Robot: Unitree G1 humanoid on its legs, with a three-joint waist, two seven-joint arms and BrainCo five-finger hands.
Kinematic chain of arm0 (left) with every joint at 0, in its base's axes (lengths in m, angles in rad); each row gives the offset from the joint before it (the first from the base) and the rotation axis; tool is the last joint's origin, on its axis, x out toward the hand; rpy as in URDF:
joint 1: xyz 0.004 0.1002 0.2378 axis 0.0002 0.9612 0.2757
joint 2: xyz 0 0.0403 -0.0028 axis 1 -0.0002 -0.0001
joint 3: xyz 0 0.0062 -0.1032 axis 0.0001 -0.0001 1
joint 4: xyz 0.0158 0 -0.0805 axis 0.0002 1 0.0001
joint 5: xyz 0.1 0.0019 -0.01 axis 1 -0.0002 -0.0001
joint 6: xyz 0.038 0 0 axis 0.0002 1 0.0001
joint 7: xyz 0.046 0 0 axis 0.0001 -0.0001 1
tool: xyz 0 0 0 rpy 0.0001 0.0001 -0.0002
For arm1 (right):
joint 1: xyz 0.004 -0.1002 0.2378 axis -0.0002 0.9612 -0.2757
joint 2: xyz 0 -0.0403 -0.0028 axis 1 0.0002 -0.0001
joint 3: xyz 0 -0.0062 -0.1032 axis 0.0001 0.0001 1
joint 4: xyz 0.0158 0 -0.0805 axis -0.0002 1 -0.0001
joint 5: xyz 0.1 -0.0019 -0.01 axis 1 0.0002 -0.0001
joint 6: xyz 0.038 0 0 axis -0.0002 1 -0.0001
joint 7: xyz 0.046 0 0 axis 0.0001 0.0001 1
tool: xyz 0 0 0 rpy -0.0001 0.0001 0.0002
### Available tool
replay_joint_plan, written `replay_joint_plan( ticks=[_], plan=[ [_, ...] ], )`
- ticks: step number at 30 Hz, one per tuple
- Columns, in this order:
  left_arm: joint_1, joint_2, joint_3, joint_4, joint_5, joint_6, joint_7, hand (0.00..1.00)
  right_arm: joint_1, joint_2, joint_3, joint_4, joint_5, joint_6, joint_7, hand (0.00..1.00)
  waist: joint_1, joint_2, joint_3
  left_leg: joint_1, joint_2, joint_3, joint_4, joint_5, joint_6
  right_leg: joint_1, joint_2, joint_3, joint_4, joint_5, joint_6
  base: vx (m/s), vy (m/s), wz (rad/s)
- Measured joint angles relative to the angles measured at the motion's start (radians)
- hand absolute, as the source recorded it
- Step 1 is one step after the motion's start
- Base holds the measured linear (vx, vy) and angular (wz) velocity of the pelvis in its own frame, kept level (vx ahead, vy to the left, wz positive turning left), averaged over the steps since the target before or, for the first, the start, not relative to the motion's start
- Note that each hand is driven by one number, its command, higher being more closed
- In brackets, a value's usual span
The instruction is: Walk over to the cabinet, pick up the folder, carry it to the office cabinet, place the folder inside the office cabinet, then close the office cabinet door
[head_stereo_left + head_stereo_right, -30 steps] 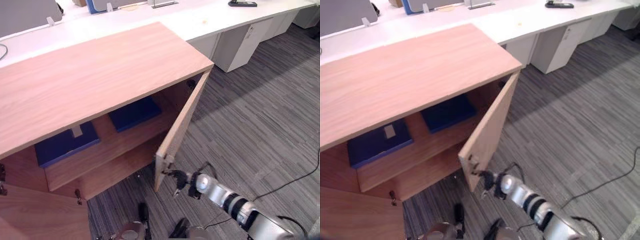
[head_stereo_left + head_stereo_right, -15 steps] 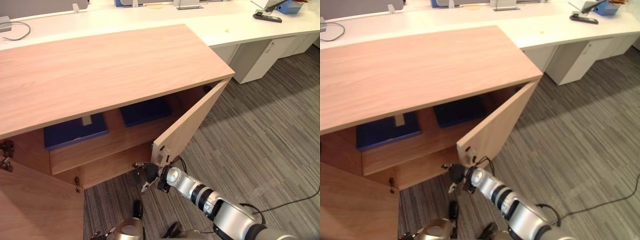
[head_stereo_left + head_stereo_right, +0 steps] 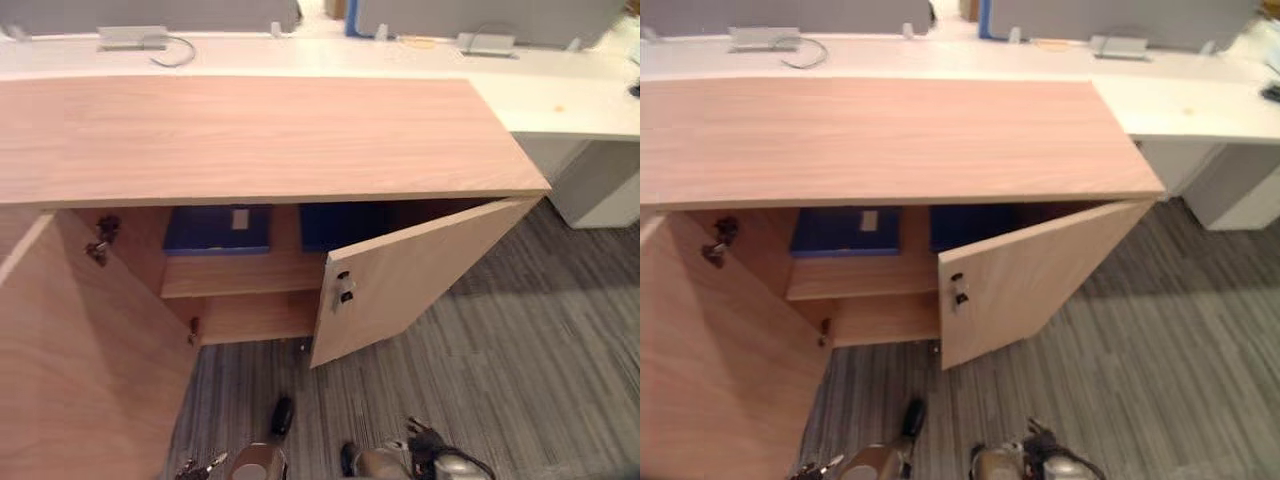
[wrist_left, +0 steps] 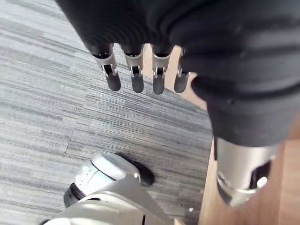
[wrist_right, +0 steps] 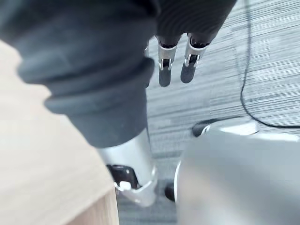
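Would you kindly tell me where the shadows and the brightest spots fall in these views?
Left eye view: the cabinet top shades the shelf, leaving the labelled blue folder dim and the other blue folder darker; the half-open door throws a shadow on the carpet behind it; the white desk is brightest. Wrist views: the left hand and right hand hang dark against lit carpet.

I read no text, number or sign in my views. The white label [image 3: 240, 217] on the blue folder [image 3: 205, 232], centre frame, is too small to resolve.
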Motion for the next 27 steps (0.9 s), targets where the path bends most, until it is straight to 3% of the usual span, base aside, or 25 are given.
replay_joint_plan(
  ticks=[1, 3, 6, 14, 16, 17, 18, 21, 23, 24, 25, 26, 27],
  plan=[
    [0.005, -0.007, 0.020, 0.000, -0.005, 0.000, -0.001, 0.00, 0.021, 0.009, -0.026, 0.005, 0.029, 0.004, -0.004, 0.00, 0.000, -0.004, -0.008, 0.004, 0.006, -0.002, -0.019, -0.002, -0.004, 0.005, 0.003, -0.013, -0.005, 0.000, -0.001, 0.09, -0.066, 0.57],
    [0.027, -0.027, 0.091, 0.002, -0.028, 0.001, -0.001, 0.00, 0.080, 0.042, -0.138, 0.016, 0.105, 0.017, -0.012, 0.00, 0.008, -0.003, -0.046, 0.041, 0.027, -0.015, -0.144, 0.060, -0.018, 0.009, 0.013, -0.034, -0.040, 0.014, 0.004, 0.08, -0.072, 0.26],
    [0.038, -0.041, 0.138, 0.004, -0.035, 0.002, -0.001, 0.00, 0.118, 0.072, -0.217, 0.017, 0.092, 0.023, -0.022, 0.00, 0.005, -0.002, -0.060, 0.055, 0.018, -0.035, -0.144, 0.057, -0.015, 0.058, 0.008, -0.060, -0.094, 0.030, 0.015, 0.07, 0.009, 0.23],
    [0.039, -0.056, 0.188, -0.001, -0.065, 0.004, -0.001, 0.00, 0.124, 0.097, -0.256, -0.005, 0.092, 0.027, -0.029, 0.00, 0.001, -0.007, -0.077, 0.044, -0.005, -0.080, -0.135, 0.045, -0.004, 0.119, -0.025, -0.181, -0.130, 0.030, 0.018, 0.02, -0.001, 0.39],
    [0.024, -0.055, 0.195, -0.010, -0.067, 0.010, -0.001, 0.00, 0.123, 0.107, -0.257, -0.022, 0.094, 0.025, -0.031, 0.00, -0.012, -0.015, -0.069, -0.006, -0.002, 0.013, -0.058, 0.006, 0.003, 0.135, -0.042, -0.242, -0.125, 0.031, 0.020, 0.02, 0.004, 0.93],
    [0.012, -0.059, 0.201, -0.022, -0.071, 0.009, -0.001, 0.00, 0.120, 0.111, -0.263, -0.032, 0.094, 0.024, -0.035, 0.00, -0.025, -0.013, -0.058, -0.076, 0.027, 0.145, 0.076, -0.059, 0.011, 0.150, -0.052, -0.300, -0.113, 0.033, 0.024, -0.01, 0.011, 1.11],
    [0.007, -0.070, 0.204, -0.024, -0.079, 0.010, -0.001, 0.00, 0.118, 0.110, -0.274, -0.042, 0.094, 0.024, -0.035, 0.00, -0.025, 0.005, -0.058, -0.127, 0.095, 0.298, 0.199, -0.124, 0.023, 0.159, -0.047, -0.334, -0.084, 0.028, 0.033, -0.01, 0.009, 0.92],
    [0.011, -0.078, 0.198, -0.039, -0.086, 0.010, 0.000, 0.00, 0.103, 0.108, -0.269, -0.082, 0.094, 0.023, -0.038, 0.00, -0.003, 0.020, -0.052, -0.129, 0.170, 0.486, 0.290, -0.220, 0.039, 0.167, -0.054, -0.354, -0.037, 0.021, 0.033, 0.07, 0.069, 0.26],
    [0.006, -0.075, 0.176, -0.041, -0.085, 0.009, 0.000, 0.00, 0.092, 0.111, -0.272, -0.082, 0.094, 0.016, -0.038, 0.00, -0.004, 0.024, -0.055, -0.125, 0.147, 0.532, 0.254, -0.226, 0.038, 0.163, -0.082, -0.354, -0.055, 0.022, 0.021, 0.06, 0.152, 0.26],
    [0.004, -0.069, 0.168, -0.039, -0.080, 0.009, 0.000, 0.00, 0.092, 0.123, -0.280, -0.081, 0.095, 0.014, -0.038, 0.00, -0.009, 0.006, -0.064, -0.117, 0.115, 0.562, 0.230, -0.229, 0.041, 0.161, -0.117, -0.351, -0.108, 0.019, -0.006, 0.04, 0.174, 0.28],
    [0.005, -0.071, 0.166, -0.038, -0.076, 0.009, 0.000, 0.00, 0.092, 0.124, -0.291, -0.081, 0.096, 0.014, -0.037, 0.00, -0.010, 0.014, -0.066, -0.138, 0.125, 0.578, 0.269, -0.231, 0.046, 0.166, -0.116, -0.350, -0.123, 0.005, -0.007, 0.04, 0.155, 0.39],
    [0.001, -0.075, 0.161, -0.019, -0.072, 0.010, 0.000, 0.00, 0.090, 0.104, -0.313, -0.073, 0.094, 0.016, -0.039, 0.00, -0.017, 0.047, -0.057, -0.157, 0.115, 0.560, 0.283, -0.212, 0.070, 0.175, -0.117, -0.356, -0.124, -0.017, 0.025, 0.06, 0.180, 0.57],
    [0.008, -0.075, 0.149, -0.016, -0.060, 0.011, 0.000, 0.00, 0.102, 0.102, -0.328, -0.062, 0.094, 0.023, -0.040, 0.00, -0.024, 0.053, -0.065, -0.132, 0.070, 0.535, 0.204, -0.189, 0.070, 0.176, -0.126, -0.352, -0.127, -0.032, 0.002, 0.07, 0.137, 0.63]
  ],
)
